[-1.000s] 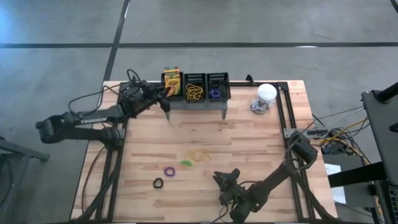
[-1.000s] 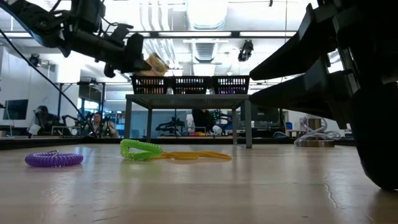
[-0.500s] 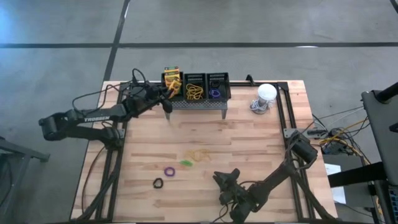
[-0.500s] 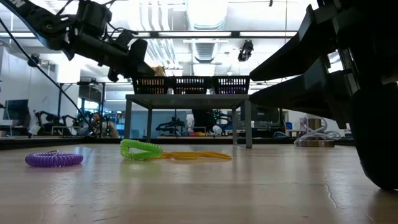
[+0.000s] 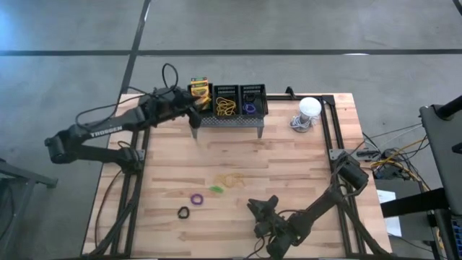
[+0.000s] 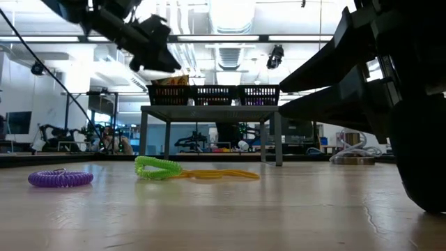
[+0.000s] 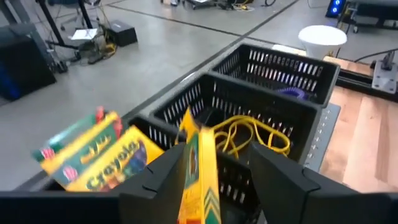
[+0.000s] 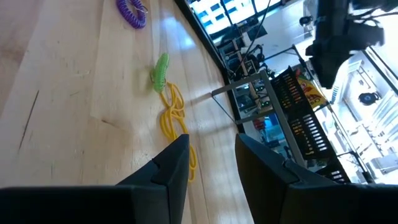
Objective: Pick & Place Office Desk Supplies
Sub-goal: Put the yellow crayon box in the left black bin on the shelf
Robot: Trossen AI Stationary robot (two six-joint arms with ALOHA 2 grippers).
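Overhead, the light butcher-block wooden desk (image 5: 289, 166) carries a grey perforated metal stand (image 5: 229, 121) at its far edge. Three small black mesh bins (image 5: 227, 100) sit in a row on it. The left gripper (image 7: 208, 177), above the bin nearest the far left corner, is open around an upright yellow-and-green crayon box (image 7: 198, 168); more boxes (image 7: 93, 152) fill that bin. The right gripper (image 8: 205, 158) rests parted at the near edge. Purple (image 5: 196, 198), black (image 5: 183, 212), green (image 5: 216, 189) and yellow (image 5: 232, 180) coil loops lie mid-desk.

A robotics lab or workshop: a butcher-block wooden bench (image 5: 281, 162) on a bare grey concrete floor (image 5: 289, 25), bright ceiling strip lights (image 6: 233, 14), other black equipment stands (image 6: 63, 132), loose cables (image 5: 393, 155) past the bench's right edge.
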